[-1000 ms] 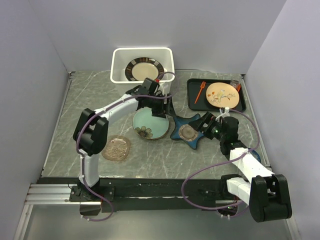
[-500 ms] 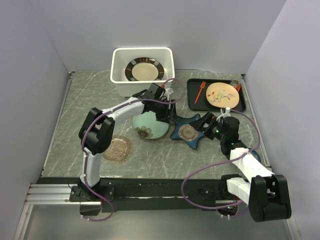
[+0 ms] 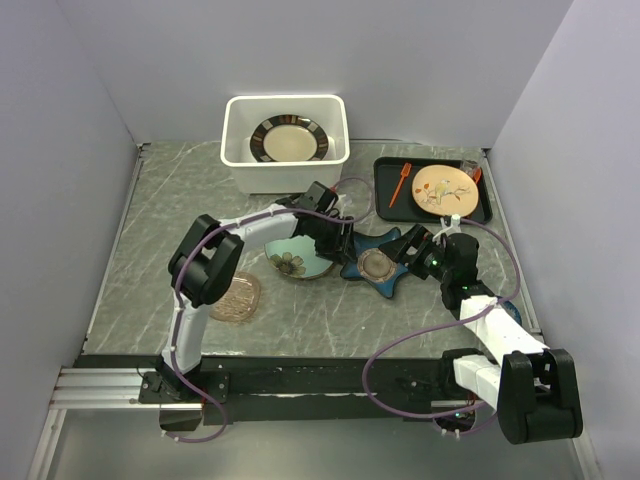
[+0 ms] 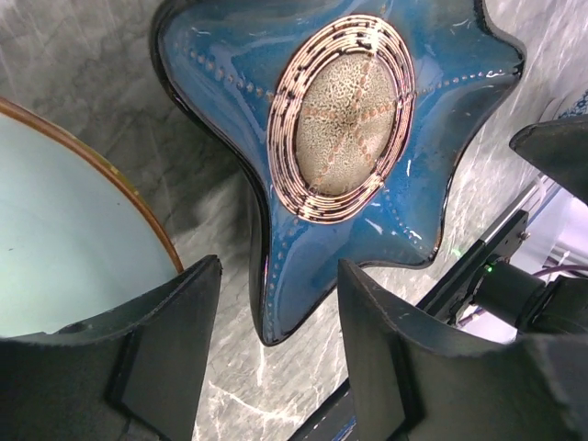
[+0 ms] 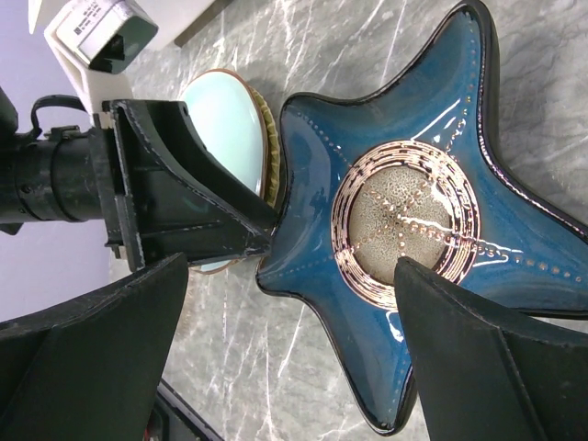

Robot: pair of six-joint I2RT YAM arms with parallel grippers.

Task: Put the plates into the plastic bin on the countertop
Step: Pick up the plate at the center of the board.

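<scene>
- left gripper [image 4: 280, 276]: fingers spread, straddling one arm of the blue star plate [image 4: 349, 119], with a gap on either side and no pinch.
- right gripper [image 5: 289, 276]: fingers wide apart above the same plate, holding nothing.
- blue star plate: flat on the countertop [image 3: 150, 230], just beside the pale green flowered plate [image 3: 285, 262].
- white bin [image 3: 285, 178]: at the back of the countertop, with the dark-rimmed cream plate [image 3: 289, 139] inside.
- amber glass plate [image 3: 238, 297]: on the countertop by the left arm's elbow.
- white housing [image 5: 92, 37]: small label, print too fine to read.
</scene>
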